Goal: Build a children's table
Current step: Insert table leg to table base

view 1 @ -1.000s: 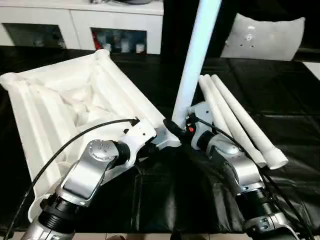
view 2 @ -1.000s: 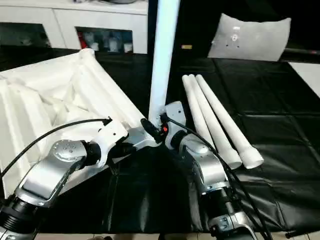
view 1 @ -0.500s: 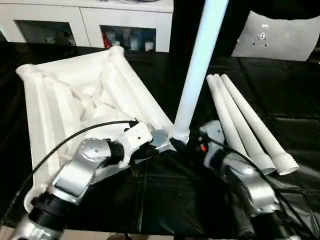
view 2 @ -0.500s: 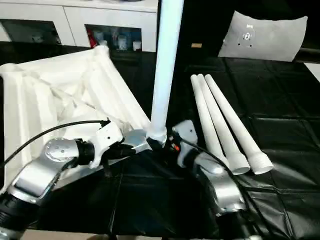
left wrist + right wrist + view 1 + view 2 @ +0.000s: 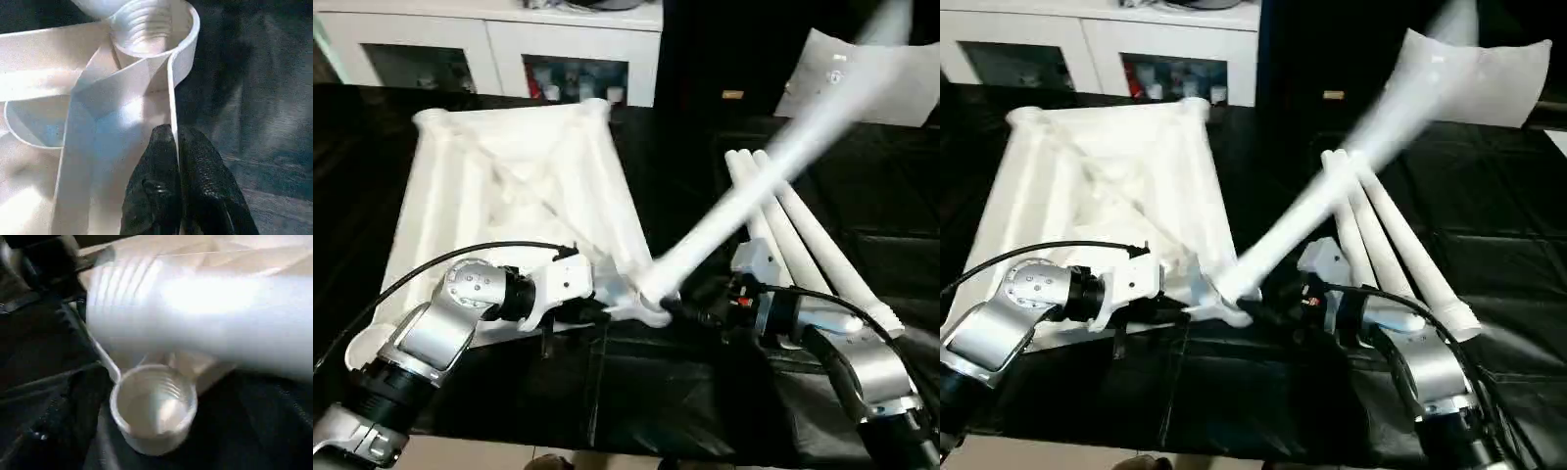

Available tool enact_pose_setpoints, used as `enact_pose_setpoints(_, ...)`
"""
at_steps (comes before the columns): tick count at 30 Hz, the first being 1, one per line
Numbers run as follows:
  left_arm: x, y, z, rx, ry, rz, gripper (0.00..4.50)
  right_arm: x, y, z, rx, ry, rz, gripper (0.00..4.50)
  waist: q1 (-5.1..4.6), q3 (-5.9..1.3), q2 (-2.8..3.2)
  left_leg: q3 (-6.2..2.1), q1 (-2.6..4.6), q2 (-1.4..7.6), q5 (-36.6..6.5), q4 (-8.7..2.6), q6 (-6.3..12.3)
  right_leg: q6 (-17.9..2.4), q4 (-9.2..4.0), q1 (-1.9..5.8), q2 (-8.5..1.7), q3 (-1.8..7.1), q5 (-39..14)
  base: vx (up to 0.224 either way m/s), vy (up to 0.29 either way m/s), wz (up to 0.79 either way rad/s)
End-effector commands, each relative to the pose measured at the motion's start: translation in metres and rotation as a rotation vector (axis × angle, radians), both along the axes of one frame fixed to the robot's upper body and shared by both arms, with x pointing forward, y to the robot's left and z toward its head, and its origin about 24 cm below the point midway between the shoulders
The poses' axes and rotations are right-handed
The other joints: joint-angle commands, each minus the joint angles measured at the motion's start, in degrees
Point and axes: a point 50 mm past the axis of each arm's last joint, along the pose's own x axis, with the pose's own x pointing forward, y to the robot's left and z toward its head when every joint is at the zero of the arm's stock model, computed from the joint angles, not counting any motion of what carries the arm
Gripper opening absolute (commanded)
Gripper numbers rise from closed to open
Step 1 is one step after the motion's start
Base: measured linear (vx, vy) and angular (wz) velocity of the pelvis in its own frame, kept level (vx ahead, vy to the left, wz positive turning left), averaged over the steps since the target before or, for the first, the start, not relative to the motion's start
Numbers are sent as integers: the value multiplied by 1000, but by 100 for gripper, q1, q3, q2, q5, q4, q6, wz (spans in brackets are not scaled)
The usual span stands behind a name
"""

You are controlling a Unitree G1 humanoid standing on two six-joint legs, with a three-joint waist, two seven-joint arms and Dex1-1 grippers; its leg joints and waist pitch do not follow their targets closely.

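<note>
- The table top (image 5: 509, 196) lies upside down, ribbed side up, on the black tabletop (image 5: 705, 411), filling the picture from 9 to 12 o'clock in the head views.
- Its near corner socket (image 5: 651, 308) sits just short of centre, at about 6 o'clock.
- One leg (image 5: 773, 166) has its thick end at that socket and leans steeply away toward 2 o'clock, blurred along its length; whether it is seated in the socket cannot be told.
- Three more legs (image 5: 803, 235) lie side by side on the tabletop at 3 o'clock, touching one another, thick ends toward the robot.
- The left claw (image 5: 177, 161) is pinched shut on a thin rib of the table top right beside the socket, one black finger each side of it.
- The right claw (image 5: 705, 311) is at 5 o'clock, just beside the socket; it is wide open, and it holds nothing that can be seen.
- A white cabinet (image 5: 509, 49) stands behind at 11 o'clock, and a grey cushion (image 5: 1489, 73) at 1 o'clock.
</note>
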Motion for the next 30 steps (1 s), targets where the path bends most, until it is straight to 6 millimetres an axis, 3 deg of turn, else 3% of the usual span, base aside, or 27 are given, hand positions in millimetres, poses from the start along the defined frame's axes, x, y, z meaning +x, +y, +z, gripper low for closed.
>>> enact_pose_setpoints(1, -8, -6, -11, 40, 50, -82, 0, -2, 3, 4, 10, 21, 44, 447, -8, -421, 68, -92, 55, 339, -1004, -340, 304, -1366, -373, 309, -488, 316, -1145, 0, 0, 0)
enact_pose_setpoints(5, -11, -6, -14, 37, 59, -83, 0, -8, 8, -1, 5, 52, 60, 447, 5, -429, 44, -98, 43, 344, -992, -341, 240, -1281, -369, 309, -492, 311, -1253, 0, 0, 0)
enact_pose_setpoints(13, -14, -1, -22, 52, 50, -89, 0, -28, 16, -11, 16, 95, 89, 447, 12, -452, 17, -97, 19, 334, -823, -322, 317, -1199, -360, 320, -494, 308, -1152, 0, 0, 0)
enact_pose_setpoints(17, -16, 2, -25, 74, 37, -119, 0, -30, 17, -10, 23, 90, 78, 447, 3, -454, 14, -100, 15, 328, -924, -331, 296, -1077, -387, 311, -495, 303, -1409, 0, 0, 0)
enact_pose_setpoints(22, -20, 6, -28, 78, 6, -151, 0, -26, 18, -9, 47, 58, -16, 447, 9, -483, 32, -111, 33, 330, -1100, -344, 186, -939, -419, 290, -500, 300, -1760, 0, 0, 0)
enact_pose_setpoints(30, -24, 7, -29, 47, -71, -180, 0, -12, 16, -11, 62, 2, -198, 447, 12, -557, 37, -111, 50, 332, -1102, -345, 64, -975, -367, 285, -493, 293, -1397, 0, 0, 0)
